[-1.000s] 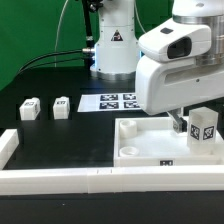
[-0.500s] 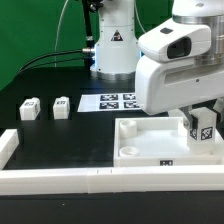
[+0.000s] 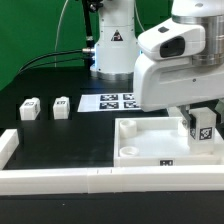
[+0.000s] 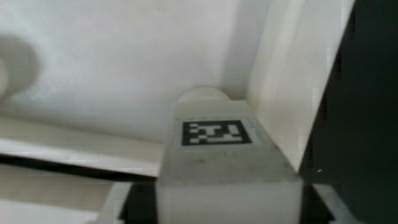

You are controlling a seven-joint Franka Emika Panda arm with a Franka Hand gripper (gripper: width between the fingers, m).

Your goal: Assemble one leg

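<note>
In the exterior view the Panda arm's big white wrist housing (image 3: 172,62) fills the upper part of the exterior view's right side, and the gripper (image 3: 199,118) hangs below it over the near corner of the tray piece (image 3: 140,148) on that side. The leg (image 3: 206,127), a small white block with its black-and-white tag facing the camera, sits upright between the dark fingers (image 3: 188,120), above the tray's recessed floor; whether its underside touches the tray cannot be told from here. The jaws are closed against the sides of the leg, gripping it. In the wrist view the same leg (image 4: 217,150) rises from between the fingers, its tag plainly readable, its rounded end pointing toward an inner corner of the tray (image 4: 125,70) where a raised wall meets the floor, with part of a round recess (image 4: 15,70) off to one side. On the black table (image 3: 60,135), toward the exterior view's left, two more small tagged blocks (image 3: 29,108) and (image 3: 60,106) stand well apart from the tray, near each other. The marker board (image 3: 118,102) lies flat between them and the arm's base (image 3: 113,45). A long white border bar (image 3: 70,180) runs along the front edge, a narrow gap away from the tray's front edge.
</note>
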